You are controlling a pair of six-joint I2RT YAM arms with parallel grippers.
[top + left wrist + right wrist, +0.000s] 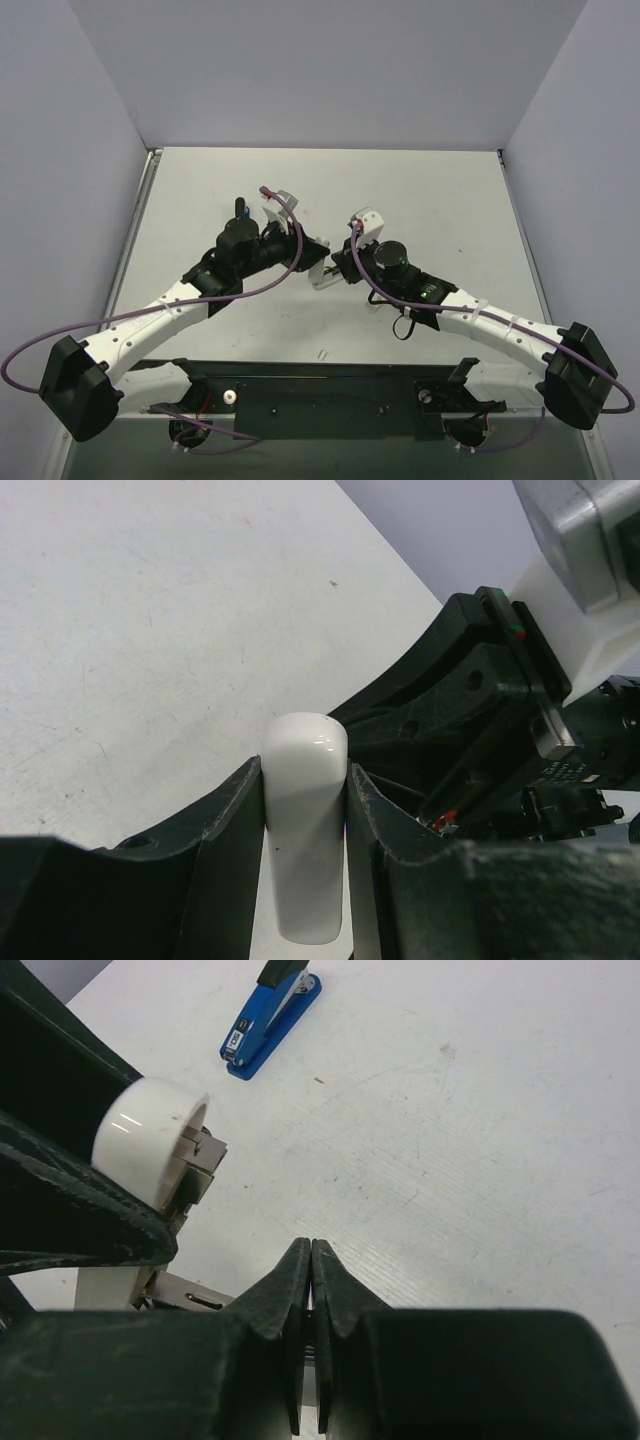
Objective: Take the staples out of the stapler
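Grey walls [330,70] and a white table [450,200] are seen, with both arms meeting at mid-table.
The left gripper [305,772] is clamped on an open white stapler, its fingers spread only by the stapler's width. The right gripper [312,1252] is held just beside it with fingers pressed together; whether anything thin is pinched cannot be told. Another stapler [268,1022], a blue one, is laid flat on bare table beyond the left wrist, apart from both grippers and well inside the left edge.
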